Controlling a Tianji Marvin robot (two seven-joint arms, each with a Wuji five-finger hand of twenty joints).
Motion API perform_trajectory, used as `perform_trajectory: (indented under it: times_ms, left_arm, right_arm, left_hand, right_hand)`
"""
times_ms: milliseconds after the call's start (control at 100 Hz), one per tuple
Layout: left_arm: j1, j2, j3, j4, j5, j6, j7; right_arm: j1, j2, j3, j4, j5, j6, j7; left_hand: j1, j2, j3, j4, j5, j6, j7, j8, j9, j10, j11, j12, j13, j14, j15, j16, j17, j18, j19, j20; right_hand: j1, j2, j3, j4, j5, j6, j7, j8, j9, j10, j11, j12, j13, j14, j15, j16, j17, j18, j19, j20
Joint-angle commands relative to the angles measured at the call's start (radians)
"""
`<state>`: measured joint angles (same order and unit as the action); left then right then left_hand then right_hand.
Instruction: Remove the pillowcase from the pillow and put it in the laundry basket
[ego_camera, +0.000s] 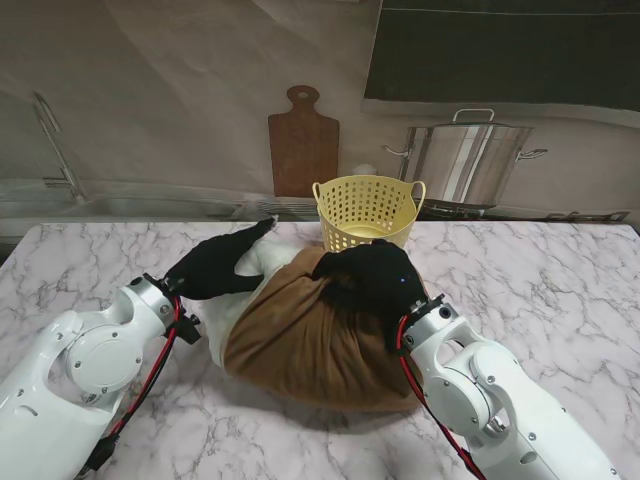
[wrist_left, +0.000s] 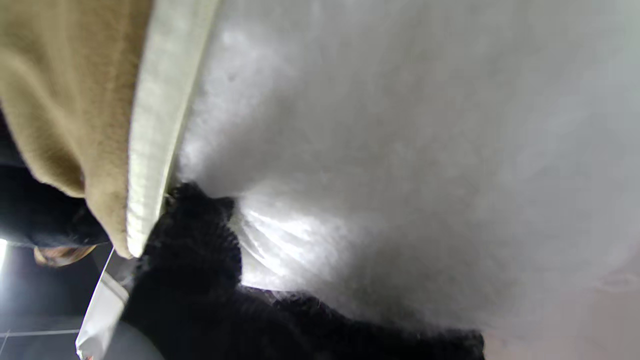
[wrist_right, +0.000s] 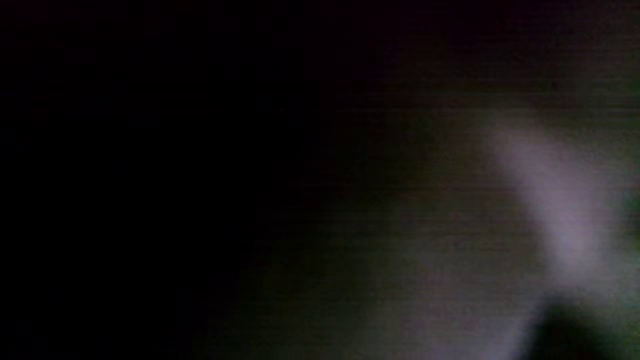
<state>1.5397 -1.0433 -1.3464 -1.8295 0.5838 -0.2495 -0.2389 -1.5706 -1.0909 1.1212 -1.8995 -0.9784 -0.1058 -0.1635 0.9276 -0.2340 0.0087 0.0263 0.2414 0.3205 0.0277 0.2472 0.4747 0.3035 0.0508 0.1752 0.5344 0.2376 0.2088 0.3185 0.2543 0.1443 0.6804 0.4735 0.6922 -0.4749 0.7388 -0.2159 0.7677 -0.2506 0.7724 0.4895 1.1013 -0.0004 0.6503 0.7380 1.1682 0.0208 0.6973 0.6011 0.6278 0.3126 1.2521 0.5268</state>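
A brown pillowcase (ego_camera: 310, 340) covers most of a white pillow (ego_camera: 262, 262) lying in the middle of the table. The pillow's bare end sticks out on the left. My left hand (ego_camera: 213, 266), in a black glove, lies on that bare end with its fingers spread wide open. In the left wrist view the fingers (wrist_left: 195, 240) press creases into the pillow (wrist_left: 400, 150) beside the pillowcase's edge (wrist_left: 65, 100). My right hand (ego_camera: 372, 280) is shut on a bunch of pillowcase at its far side. The right wrist view is dark and blurred. The yellow laundry basket (ego_camera: 367, 210) stands just beyond the pillow.
The marble table (ego_camera: 560, 270) stretches to both sides. Along the back wall stand a wooden cutting board (ego_camera: 303, 140) and a large steel pot (ego_camera: 468, 160), behind and to the left and right of the basket. A metal faucet (ego_camera: 55, 145) rises at the far left.
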Motion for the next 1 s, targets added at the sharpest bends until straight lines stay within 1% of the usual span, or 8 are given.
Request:
perform_trajectory:
  times_ms: [0, 130, 200, 240, 290, 460, 620, 990]
  left_arm:
    - [0.014, -0.009, 0.008, -0.014, -0.006, -0.022, -0.014]
    - [0.023, -0.012, 0.011, -0.022, -0.021, -0.061, 0.006]
    - [0.02, -0.016, 0.024, -0.013, -0.003, -0.062, 0.034]
    - [0.017, -0.02, 0.036, -0.001, 0.005, -0.056, 0.056]
    - [0.012, -0.021, 0.046, 0.01, 0.007, -0.048, 0.06]
    - [0.003, -0.019, 0.058, 0.043, 0.04, -0.029, 0.058]
    - [0.008, -0.016, 0.041, 0.058, 0.096, -0.011, 0.06]
    - [-0.002, -0.009, 0.034, 0.081, 0.132, 0.007, 0.035]
  right_arm:
    - [-0.014, -0.002, -0.006, 0.018, -0.001, 0.003, 0.003]
    - [-0.015, -0.002, -0.005, 0.02, -0.004, 0.002, -0.006]
    - [-0.015, -0.003, -0.005, 0.022, -0.008, 0.002, -0.013]
    - [-0.016, -0.003, -0.005, 0.022, -0.01, 0.003, -0.015]
    - [-0.018, -0.002, -0.003, 0.021, -0.014, 0.005, -0.016]
    - [-0.049, 0.004, 0.034, 0.005, -0.043, 0.0, -0.001]
    - [-0.113, 0.01, 0.104, -0.025, -0.087, -0.001, 0.005]
    - [-0.272, 0.014, 0.276, -0.099, -0.177, 0.01, -0.012]
  left_hand:
    - [-0.073, -0.05, -0.033, -0.048, 0.035, 0.028, 0.01, 0.023, 0.075, -0.009, 0.025, 0.033, 0.079, -0.022, 0.046, 0.033, 0.057, -0.022, 0.149, 0.026]
    - [-0.02, -0.111, -0.017, -0.043, 0.198, 0.003, 0.086, 0.064, 0.312, -0.087, 0.126, 0.117, 0.268, -0.064, 0.127, 0.096, 0.197, -0.045, 0.301, 0.081]
    - [0.105, -0.11, 0.0, -0.034, 0.449, -0.13, 0.281, 0.215, 0.49, -0.184, 0.23, 0.186, 0.426, -0.117, 0.225, 0.159, 0.333, -0.082, 0.436, 0.101]
    - [0.193, -0.143, 0.006, -0.03, 0.505, -0.203, 0.403, 0.364, 0.564, -0.22, 0.247, 0.28, 0.478, -0.13, 0.274, 0.19, 0.384, -0.088, 0.496, 0.101]
    - [0.305, -0.134, 0.013, -0.023, 0.538, -0.254, 0.53, 0.404, 0.691, -0.262, 0.149, 0.422, 0.521, -0.136, 0.331, 0.232, 0.427, -0.093, 0.556, 0.11]
    - [0.342, -0.131, 0.025, -0.013, 0.54, -0.288, 0.633, 0.416, 0.719, -0.251, 0.164, 0.486, 0.537, -0.133, 0.389, 0.28, 0.45, -0.109, 0.597, 0.13]
    - [0.346, -0.132, 0.032, -0.011, 0.537, -0.297, 0.658, 0.407, 0.705, -0.22, 0.184, 0.497, 0.536, -0.126, 0.401, 0.293, 0.451, -0.112, 0.6, 0.137]
    - [0.346, -0.133, 0.037, -0.01, 0.535, -0.305, 0.677, 0.395, 0.705, -0.217, 0.194, 0.497, 0.539, -0.124, 0.406, 0.3, 0.451, -0.112, 0.599, 0.144]
  right_hand:
    - [0.13, 0.061, 0.142, 0.049, 0.069, -0.069, 0.088, 0.037, 0.013, -0.042, 0.042, 0.001, 0.105, -0.013, 0.075, 0.03, -0.007, -0.007, 0.023, 0.004]
    - [0.13, 0.063, 0.141, 0.049, 0.067, -0.07, 0.087, 0.038, 0.012, -0.044, 0.042, 0.001, 0.104, -0.015, 0.073, 0.03, -0.008, -0.008, 0.023, 0.004]
    - [0.129, 0.064, 0.14, 0.05, 0.066, -0.071, 0.087, 0.038, 0.012, -0.045, 0.042, 0.001, 0.104, -0.015, 0.073, 0.031, -0.011, -0.009, 0.022, 0.003]
    - [0.129, 0.065, 0.14, 0.05, 0.066, -0.072, 0.087, 0.039, 0.012, -0.045, 0.042, 0.001, 0.104, -0.015, 0.073, 0.031, -0.012, -0.008, 0.021, 0.003]
    - [0.13, 0.066, 0.14, 0.05, 0.066, -0.072, 0.087, 0.039, 0.012, -0.045, 0.043, 0.001, 0.104, -0.015, 0.073, 0.031, -0.013, -0.008, 0.021, 0.003]
    - [0.128, 0.066, 0.141, 0.052, 0.071, -0.075, 0.09, 0.043, 0.014, -0.046, 0.049, 0.006, 0.107, -0.019, 0.079, 0.034, -0.013, -0.014, 0.028, 0.006]
    - [0.128, 0.064, 0.144, 0.053, 0.076, -0.074, 0.091, 0.045, 0.018, -0.045, 0.055, 0.01, 0.111, -0.019, 0.088, 0.039, -0.013, -0.016, 0.032, 0.008]
    - [0.127, 0.06, 0.151, 0.052, 0.086, -0.072, 0.092, 0.048, 0.02, -0.04, 0.057, 0.015, 0.111, -0.016, 0.1, 0.043, -0.014, -0.014, 0.034, 0.011]
